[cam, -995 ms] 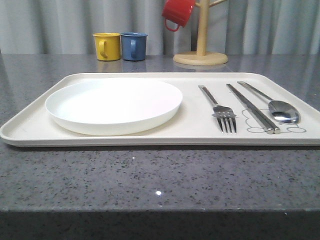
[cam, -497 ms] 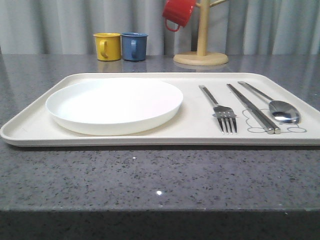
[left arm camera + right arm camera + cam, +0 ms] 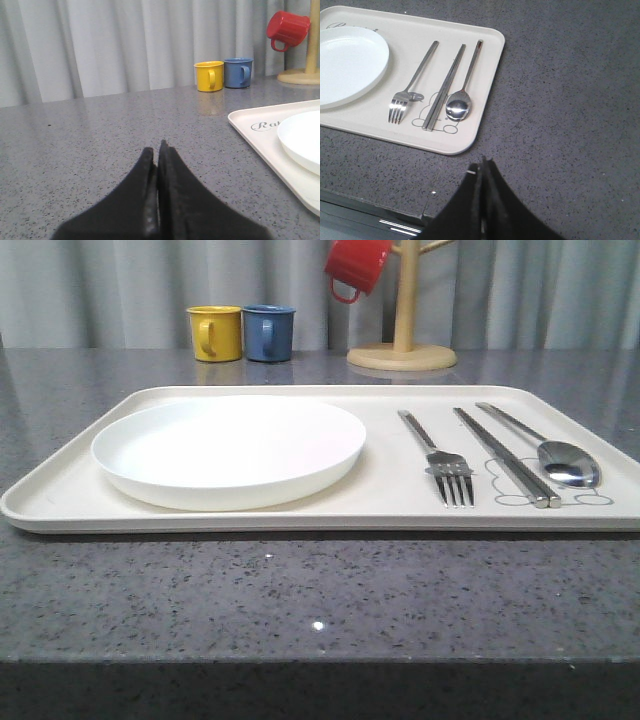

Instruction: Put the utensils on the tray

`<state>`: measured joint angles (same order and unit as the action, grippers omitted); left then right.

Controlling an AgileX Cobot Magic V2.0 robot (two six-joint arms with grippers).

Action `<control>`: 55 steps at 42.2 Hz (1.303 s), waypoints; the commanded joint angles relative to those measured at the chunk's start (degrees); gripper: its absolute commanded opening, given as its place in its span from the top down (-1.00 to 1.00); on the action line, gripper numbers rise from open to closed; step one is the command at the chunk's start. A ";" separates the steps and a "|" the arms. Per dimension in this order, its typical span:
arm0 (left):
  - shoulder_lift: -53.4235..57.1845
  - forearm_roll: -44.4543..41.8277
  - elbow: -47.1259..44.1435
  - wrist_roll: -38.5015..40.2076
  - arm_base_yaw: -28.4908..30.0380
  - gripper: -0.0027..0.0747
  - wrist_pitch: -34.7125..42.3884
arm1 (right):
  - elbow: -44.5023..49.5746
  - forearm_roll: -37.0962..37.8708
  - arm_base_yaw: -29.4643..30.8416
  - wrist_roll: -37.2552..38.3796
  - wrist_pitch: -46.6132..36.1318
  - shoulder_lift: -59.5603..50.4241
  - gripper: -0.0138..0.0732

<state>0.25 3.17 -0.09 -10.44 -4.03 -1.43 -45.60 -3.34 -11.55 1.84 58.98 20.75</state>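
Note:
The cream tray (image 3: 90,495) lies across the grey table, and its right part carries the three silver utensils side by side: fork (image 3: 437,457), chopsticks (image 3: 505,457) and spoon (image 3: 560,458). From the right wrist the same fork (image 3: 410,87), chopsticks (image 3: 445,87) and spoon (image 3: 462,97) lie on the tray (image 3: 485,100). My right gripper (image 3: 481,167) is shut and empty, above the table near its front edge, off the tray's corner. My left gripper (image 3: 155,152) is shut and empty over bare table, left of the tray (image 3: 260,137).
A round white plate (image 3: 230,448) fills the tray's left half. Behind the tray stand a yellow mug (image 3: 214,332) and a blue mug (image 3: 267,332). A wooden mug tree (image 3: 402,340) holds a red mug (image 3: 355,265). Grey curtains close the back.

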 commanded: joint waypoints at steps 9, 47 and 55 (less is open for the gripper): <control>1.17 0.53 -1.15 0.51 -0.26 0.98 4.81 | 3.73 3.34 3.89 -0.28 -9.11 -2.27 0.84; 1.07 0.53 -1.15 0.51 -0.26 0.98 4.81 | 47.21 3.34 11.55 -0.28 -62.54 -22.33 0.84; 1.07 0.53 -1.15 0.51 -0.26 0.98 4.81 | 47.21 2.49 11.53 -0.22 -62.50 -22.33 0.84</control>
<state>0.25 3.17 -0.09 -10.44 -4.03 -1.18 1.50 -0.73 -0.31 1.84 1.41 -0.56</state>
